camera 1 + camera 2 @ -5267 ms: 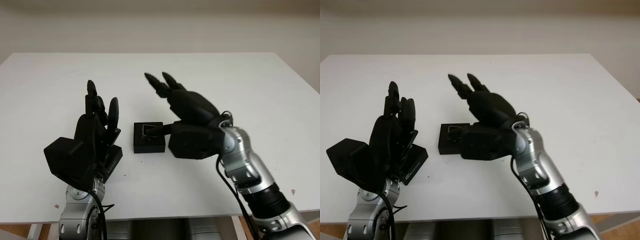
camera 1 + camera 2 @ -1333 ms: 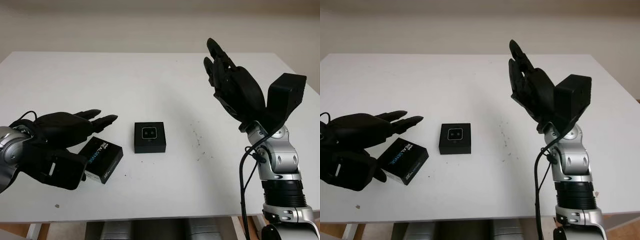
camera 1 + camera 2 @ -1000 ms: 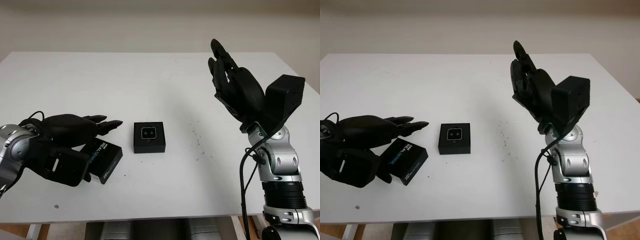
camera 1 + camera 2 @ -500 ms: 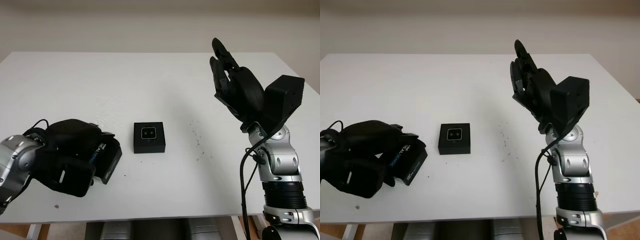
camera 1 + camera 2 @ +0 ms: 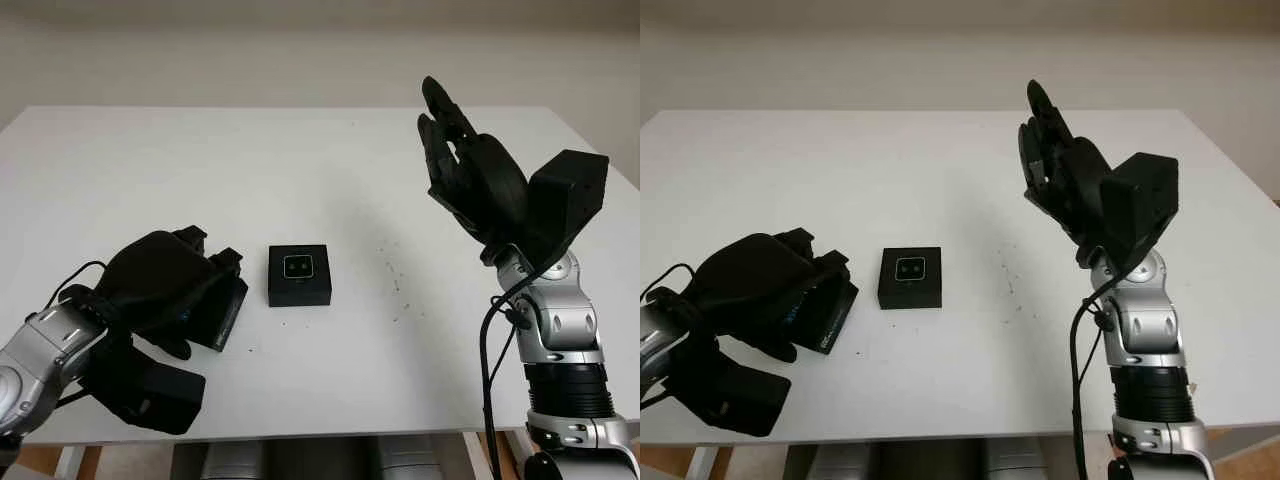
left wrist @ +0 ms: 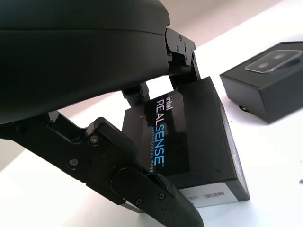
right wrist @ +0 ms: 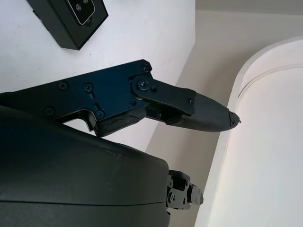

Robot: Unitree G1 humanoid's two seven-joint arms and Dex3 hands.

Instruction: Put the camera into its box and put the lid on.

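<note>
Small black square box [image 5: 299, 274] mid-table, silver-faced camera [image 5: 299, 265] seated inside. Left hand [image 5: 170, 280] grasping black printed lid [image 6: 189, 142], tilted, just left of box. Right hand [image 5: 470, 180] released, raised far right.

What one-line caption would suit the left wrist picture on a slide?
The robot's left hand grips the black lettered cardboard lid, with the open black camera box nearby.

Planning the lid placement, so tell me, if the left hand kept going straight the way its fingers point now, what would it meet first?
Probably the open box with the camera in it. The left hand, shut on the RealSense lid, points toward it across bare table; depth is uncertain.
</note>
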